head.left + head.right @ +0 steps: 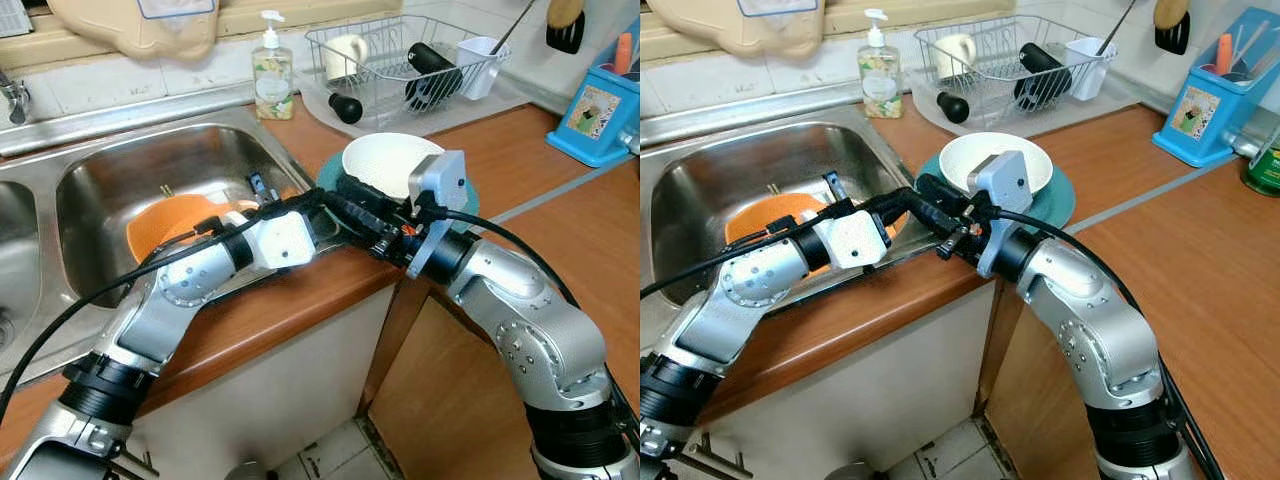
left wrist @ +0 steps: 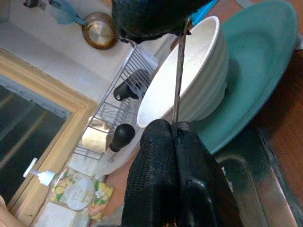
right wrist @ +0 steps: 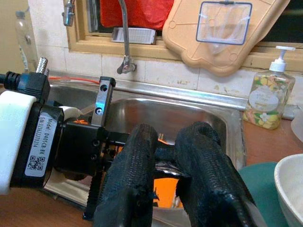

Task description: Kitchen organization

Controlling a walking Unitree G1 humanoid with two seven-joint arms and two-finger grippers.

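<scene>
Both grippers are meeting over the sink's edge, the left gripper pinching a thin utensil beside the white bowl on the teal plate, the right gripper narrowly parted; a fumbled handover risks dropping it.

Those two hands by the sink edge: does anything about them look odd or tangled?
No. The left hand and right hand meet at the sink edge beside the white bowl on the teal plate, crowded against each other. A thin utensil is pinched between the left hand's closed fingers, as for a handover.
</scene>
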